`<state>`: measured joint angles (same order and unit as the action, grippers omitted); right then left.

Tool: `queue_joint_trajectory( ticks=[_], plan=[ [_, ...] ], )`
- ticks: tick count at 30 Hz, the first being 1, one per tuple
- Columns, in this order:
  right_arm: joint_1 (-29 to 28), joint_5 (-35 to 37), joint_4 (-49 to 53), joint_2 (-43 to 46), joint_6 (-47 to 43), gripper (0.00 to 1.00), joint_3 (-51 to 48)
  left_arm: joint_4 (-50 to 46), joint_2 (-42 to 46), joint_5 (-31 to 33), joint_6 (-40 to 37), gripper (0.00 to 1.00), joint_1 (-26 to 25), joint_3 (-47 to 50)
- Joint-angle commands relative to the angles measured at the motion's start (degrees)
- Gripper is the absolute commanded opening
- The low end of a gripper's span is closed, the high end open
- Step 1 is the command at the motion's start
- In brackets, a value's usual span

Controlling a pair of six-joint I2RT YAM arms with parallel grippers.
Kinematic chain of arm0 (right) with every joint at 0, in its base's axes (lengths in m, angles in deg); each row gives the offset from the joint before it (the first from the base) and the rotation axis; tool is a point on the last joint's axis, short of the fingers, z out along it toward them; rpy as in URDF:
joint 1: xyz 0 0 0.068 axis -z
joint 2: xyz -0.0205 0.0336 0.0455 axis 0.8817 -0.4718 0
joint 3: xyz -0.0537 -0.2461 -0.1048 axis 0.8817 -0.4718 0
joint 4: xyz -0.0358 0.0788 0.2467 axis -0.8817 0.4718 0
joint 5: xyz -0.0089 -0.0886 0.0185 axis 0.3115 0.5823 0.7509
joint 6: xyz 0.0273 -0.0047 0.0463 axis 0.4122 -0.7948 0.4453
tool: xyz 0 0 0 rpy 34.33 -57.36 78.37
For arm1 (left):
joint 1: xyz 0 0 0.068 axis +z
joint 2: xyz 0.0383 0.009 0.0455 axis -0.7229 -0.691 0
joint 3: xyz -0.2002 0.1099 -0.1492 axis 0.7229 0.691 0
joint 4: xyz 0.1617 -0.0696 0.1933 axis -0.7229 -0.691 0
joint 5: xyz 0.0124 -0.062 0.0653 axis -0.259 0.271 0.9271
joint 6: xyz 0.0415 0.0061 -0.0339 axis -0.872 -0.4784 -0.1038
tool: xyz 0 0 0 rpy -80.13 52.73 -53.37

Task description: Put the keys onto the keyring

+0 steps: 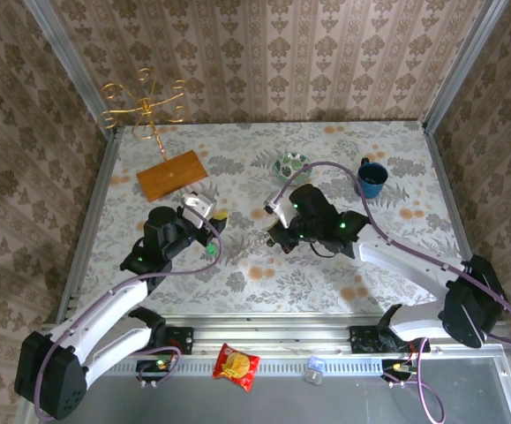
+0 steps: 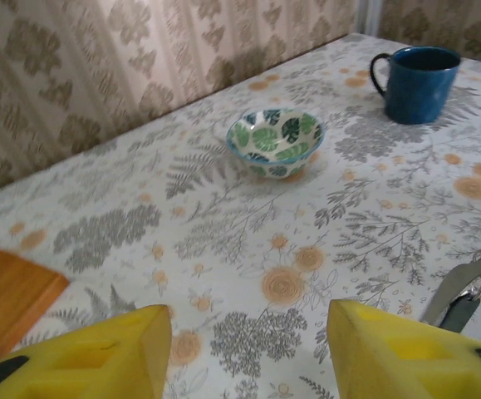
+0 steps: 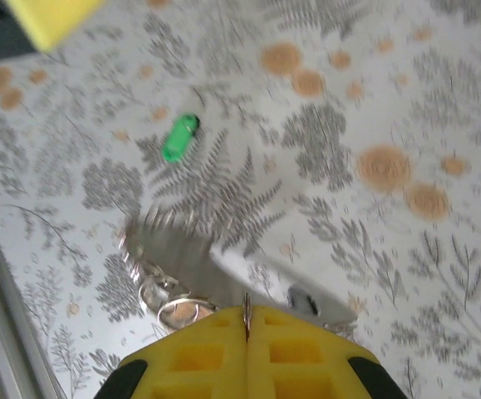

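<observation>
The green-headed key [image 1: 211, 250] [image 3: 179, 137] lies flat on the flowered table, just in front of my left gripper [image 1: 220, 228]. That gripper [image 2: 248, 332] is open, with bare tablecloth between its yellow fingers. The keyring [image 1: 251, 240] [image 2: 466, 278] stretches between the two arms as a thin grey loop, blurred, with small metal rings [image 3: 178, 312]. My right gripper [image 1: 275, 237] [image 3: 246, 320] is shut on a thin metal edge of it. A dark key head [image 2: 458, 314] [image 3: 302, 301] hangs close to that grip.
A patterned bowl [image 1: 290, 165] [image 2: 275, 141] and a blue mug [image 1: 371, 179] [image 2: 419, 83] stand at the back right. A wooden board [image 1: 171, 174] [image 2: 7, 299] with a gold wire stand [image 1: 143, 106] sits back left. A red snack packet [image 1: 236, 365] lies on the front rail.
</observation>
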<state>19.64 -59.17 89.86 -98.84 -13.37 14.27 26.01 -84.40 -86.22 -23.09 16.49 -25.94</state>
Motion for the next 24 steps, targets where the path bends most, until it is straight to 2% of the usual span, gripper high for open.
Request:
queue_joint_trajectory(
  ticks=[1, 5, 10, 16, 24],
  plan=[
    [2.6, -8.7, -10.3, 1.9, -2.6, 0.0, -0.2, -0.3, 1.0, -6.9, -6.2, 0.49, 0.4, -2.4],
    [3.9, -16.4, -14.7, 3.0, -5.9, 0.0, -1.5, 1.5, 0.5, -12.4, -7.9, 0.41, 0.4, -3.1],
    [4.0, -22.4, -22.4, 3.7, -10.3, 0.0, -5.2, 11.3, -1.3, -21.9, -5.1, 0.4, -0.2, -0.4],
    [4.1, -24.4, -24.3, 2.8, -11.6, 0.0, -6.1, 16.5, -4.7, -30.5, -5.6, 0.4, -1.3, 1.8],
    [4.1, -26.2, -23.5, 2.2, -11.6, 0.0, -6.1, 15.1, -7.8, -35.1, -7.1, 0.37, -2.8, 2.8]
  ],
)
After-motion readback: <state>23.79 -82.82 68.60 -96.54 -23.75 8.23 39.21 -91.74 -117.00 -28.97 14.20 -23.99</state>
